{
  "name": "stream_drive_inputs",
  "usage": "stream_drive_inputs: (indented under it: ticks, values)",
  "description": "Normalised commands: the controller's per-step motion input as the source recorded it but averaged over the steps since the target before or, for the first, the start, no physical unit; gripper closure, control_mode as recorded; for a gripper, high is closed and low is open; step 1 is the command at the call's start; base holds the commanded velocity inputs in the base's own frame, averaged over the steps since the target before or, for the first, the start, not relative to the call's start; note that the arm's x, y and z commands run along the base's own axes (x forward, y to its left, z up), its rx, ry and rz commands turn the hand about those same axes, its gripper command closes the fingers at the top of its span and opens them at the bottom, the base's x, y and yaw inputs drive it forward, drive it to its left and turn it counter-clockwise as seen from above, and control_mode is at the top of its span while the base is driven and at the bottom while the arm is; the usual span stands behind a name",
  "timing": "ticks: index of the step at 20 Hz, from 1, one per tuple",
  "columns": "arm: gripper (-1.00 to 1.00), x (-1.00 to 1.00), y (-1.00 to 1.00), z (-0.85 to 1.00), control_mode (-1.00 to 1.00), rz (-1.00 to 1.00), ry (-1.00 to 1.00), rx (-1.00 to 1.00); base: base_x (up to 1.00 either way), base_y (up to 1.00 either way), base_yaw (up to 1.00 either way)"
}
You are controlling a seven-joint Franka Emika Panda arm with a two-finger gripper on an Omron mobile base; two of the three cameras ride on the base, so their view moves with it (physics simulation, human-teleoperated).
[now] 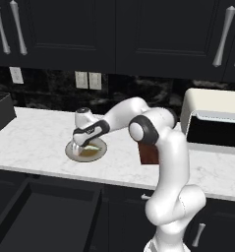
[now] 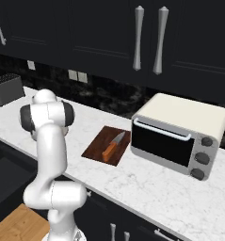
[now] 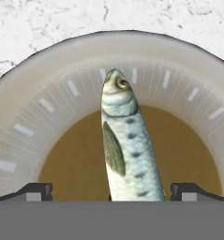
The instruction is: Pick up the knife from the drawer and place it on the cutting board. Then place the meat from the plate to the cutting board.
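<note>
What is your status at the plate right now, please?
Gripper open over the plate, fingers either side of the meat. Knife already on cutting board. Nothing in the way.

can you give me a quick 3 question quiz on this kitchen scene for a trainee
1. True or false: the knife already lies on the cutting board.
2. What lies on the plate under the gripper? A) a fish-shaped piece of meat B) a lemon C) nothing
3. Fill in: the gripper's jaws are ____ on either side of the meat.

Key: 1 true; 2 A; 3 open.
</note>
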Motion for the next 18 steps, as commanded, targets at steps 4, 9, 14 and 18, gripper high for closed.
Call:
stream_drive_inputs:
  ticks: [4,9,14,18]
  values:
    - [1.00,0.00,-0.01,-0.27,-1.00,0.00,0.00,0.00,0.00,0.00,0.00]
    - [1.00,-0.01,-0.20,0.01,-1.00,0.00,0.00,0.00,0.00,0.00,0.00]
    - [1.00,0.00,-0.44,0.18,-1.00,0.00,0.00,0.00,0.00,0.00,0.00]
    - [1.00,-0.16,-0.64,0.52,-1.00,-0.14,0.00,0.04,0.00,0.00,0.00]
